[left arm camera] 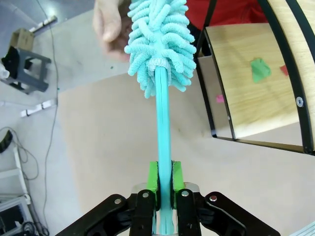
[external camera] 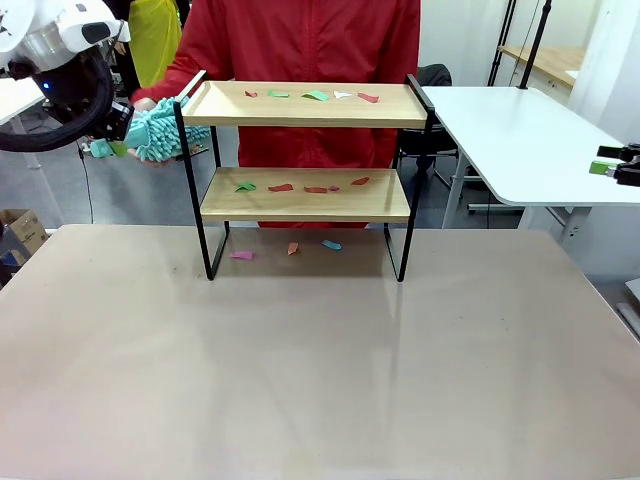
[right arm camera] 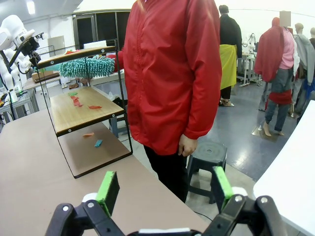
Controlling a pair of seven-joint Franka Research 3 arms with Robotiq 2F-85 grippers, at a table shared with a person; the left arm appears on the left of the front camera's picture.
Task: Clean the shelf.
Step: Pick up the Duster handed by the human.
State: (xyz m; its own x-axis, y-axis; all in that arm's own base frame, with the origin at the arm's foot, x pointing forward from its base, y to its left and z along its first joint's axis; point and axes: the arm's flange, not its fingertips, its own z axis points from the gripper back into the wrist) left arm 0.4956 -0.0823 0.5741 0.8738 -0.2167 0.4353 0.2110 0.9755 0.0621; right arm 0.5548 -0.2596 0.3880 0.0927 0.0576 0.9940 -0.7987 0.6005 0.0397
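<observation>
Teal duster (left arm camera: 160, 44) is sitting clamped by its handle in my left jaws, with a person's hand (left arm camera: 110, 27) at its fluffy head. Shelf (external camera: 305, 205) is standing mid-bench (external camera: 300, 380), with coloured scraps (external camera: 316, 96) lying on both boards and underneath. Right jaws are hanging wide and empty. I'm reading this as handover wrapping up. Next I'm sweeping the top board, which needs the duster head lifted clear over the frame edge.
</observation>
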